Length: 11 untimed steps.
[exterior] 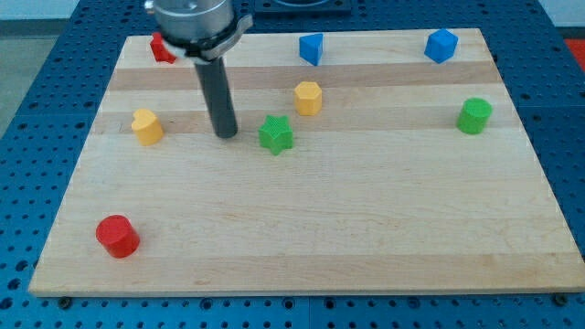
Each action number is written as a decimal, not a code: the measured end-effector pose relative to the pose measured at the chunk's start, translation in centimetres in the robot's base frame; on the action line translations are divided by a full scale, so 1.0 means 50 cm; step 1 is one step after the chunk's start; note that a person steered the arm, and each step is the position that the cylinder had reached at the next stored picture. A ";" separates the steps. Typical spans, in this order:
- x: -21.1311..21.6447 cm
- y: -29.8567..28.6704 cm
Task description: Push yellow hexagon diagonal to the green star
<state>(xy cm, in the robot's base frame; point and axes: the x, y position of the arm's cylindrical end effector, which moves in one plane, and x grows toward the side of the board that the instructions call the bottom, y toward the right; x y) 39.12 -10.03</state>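
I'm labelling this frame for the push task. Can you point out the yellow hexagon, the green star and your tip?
yellow hexagon (308, 97), camera view, top face.
green star (275, 133), camera view, centre of its top.
my tip (226, 134), camera view, rod's lower end, left of the star.

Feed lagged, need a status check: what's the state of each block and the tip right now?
my tip: on the board, just left of the green star, apart.
green star: upright, untouched.
yellow hexagon: upright, up-right of the star, apart.
yellow block: far left, free.
red cylinder: bottom left, upright.
green cylinder: right, upright.
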 end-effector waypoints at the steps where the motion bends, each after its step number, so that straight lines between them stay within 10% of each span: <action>1: -0.086 0.047; 6: -0.031 0.327; 11: 0.098 0.274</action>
